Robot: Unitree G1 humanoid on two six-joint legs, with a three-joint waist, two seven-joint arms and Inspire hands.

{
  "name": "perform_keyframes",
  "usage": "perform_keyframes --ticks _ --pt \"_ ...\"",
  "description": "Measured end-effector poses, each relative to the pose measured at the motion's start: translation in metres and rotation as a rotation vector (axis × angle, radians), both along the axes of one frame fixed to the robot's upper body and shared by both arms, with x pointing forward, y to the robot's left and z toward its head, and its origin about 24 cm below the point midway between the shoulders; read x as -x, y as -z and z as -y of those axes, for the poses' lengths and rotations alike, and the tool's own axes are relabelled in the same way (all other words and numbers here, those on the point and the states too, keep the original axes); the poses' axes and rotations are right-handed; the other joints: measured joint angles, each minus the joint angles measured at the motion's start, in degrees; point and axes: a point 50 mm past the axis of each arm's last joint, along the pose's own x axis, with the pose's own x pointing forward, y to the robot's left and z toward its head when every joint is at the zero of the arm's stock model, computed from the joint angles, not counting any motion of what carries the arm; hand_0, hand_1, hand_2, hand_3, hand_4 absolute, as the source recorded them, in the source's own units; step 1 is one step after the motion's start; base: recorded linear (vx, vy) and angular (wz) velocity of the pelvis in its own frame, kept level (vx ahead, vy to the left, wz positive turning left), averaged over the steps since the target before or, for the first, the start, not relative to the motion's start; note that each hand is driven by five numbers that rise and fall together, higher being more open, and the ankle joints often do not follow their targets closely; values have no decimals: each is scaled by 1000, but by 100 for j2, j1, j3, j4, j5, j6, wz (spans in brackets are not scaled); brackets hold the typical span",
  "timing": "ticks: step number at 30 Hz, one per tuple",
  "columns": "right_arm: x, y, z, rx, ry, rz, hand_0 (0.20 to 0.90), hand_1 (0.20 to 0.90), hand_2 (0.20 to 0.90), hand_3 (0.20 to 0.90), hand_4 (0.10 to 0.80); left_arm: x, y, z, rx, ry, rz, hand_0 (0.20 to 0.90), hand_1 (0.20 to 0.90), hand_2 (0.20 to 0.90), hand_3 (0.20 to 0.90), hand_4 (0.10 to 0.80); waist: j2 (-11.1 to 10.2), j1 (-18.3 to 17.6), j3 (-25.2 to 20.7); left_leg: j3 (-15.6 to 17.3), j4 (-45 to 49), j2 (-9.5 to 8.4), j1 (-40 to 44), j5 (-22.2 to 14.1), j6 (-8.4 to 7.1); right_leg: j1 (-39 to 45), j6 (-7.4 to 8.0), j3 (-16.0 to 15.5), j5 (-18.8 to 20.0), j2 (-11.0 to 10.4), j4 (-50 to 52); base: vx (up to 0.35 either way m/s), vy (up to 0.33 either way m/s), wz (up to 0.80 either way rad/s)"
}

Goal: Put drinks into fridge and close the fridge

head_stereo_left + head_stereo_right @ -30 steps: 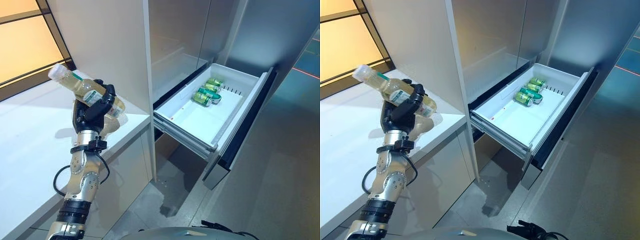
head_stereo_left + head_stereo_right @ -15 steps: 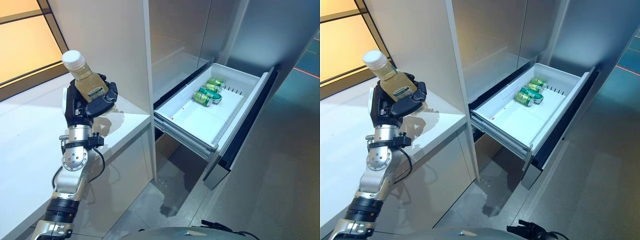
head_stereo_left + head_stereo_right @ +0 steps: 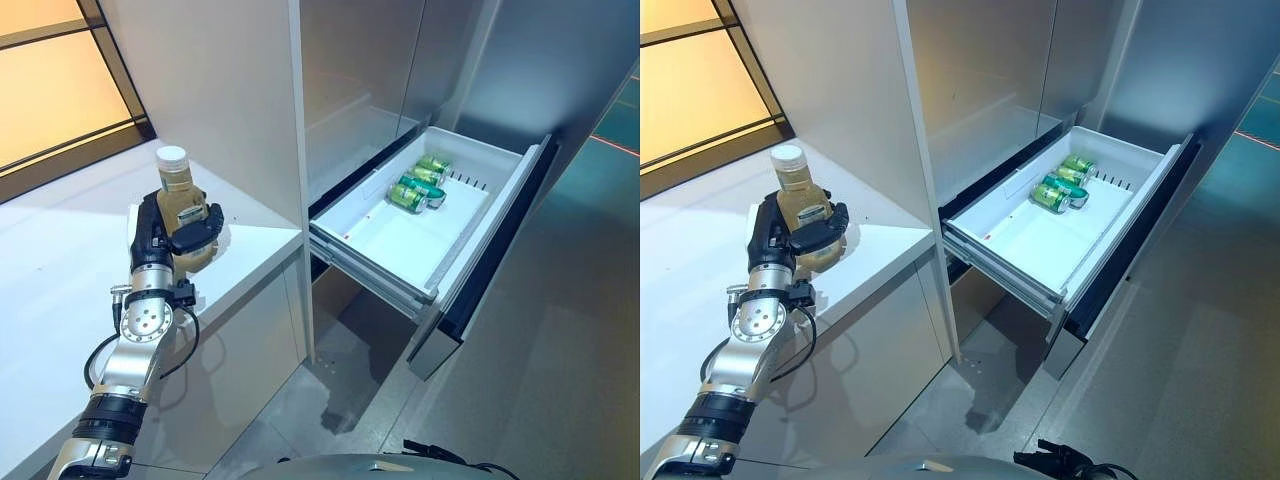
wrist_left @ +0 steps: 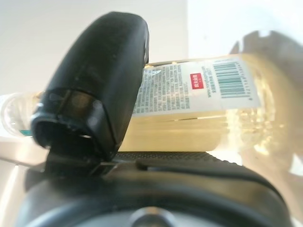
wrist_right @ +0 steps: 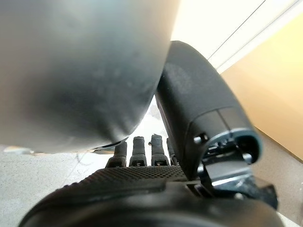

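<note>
A clear bottle [image 3: 179, 192] of pale yellow drink with a white cap stands upright in my left hand [image 3: 158, 238], low over the white counter [image 3: 60, 280] near its right edge. The fingers and thumb are curled round the bottle's body; I cannot tell whether its base touches the counter. In the left wrist view the thumb [image 4: 102, 80] lies across the labelled bottle [image 4: 199, 101]. The fridge's white drawer [image 3: 395, 250] is pulled out to the right of the counter, with green cans [image 3: 415, 185] lying at its far end. My right hand [image 5: 142, 187] has straight fingers [image 5: 139, 150] and holds nothing.
The fridge's tall grey side panel [image 3: 220, 90] rises between the counter and the open drawer. The drawer's dark front [image 3: 490, 260] juts out over the grey floor [image 3: 560, 380]. A window with an orange glow [image 3: 50, 90] is behind the counter.
My left hand has turned the bottle from tilted on its side to upright and has dropped lower, towards the counter. The drawer and the cans have not moved.
</note>
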Motion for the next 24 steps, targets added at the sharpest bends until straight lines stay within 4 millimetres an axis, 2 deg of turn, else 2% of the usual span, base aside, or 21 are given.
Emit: perform_keyframes --ticks 24 --pt "0 0 2 3 2 -11 900 900 900 900 800 4 22 4 108 -112 33 300 300 300 200 100 64 -69 -126 9 -2 -3 32 0 0 30 0 7 0 5 8 0 0 0"
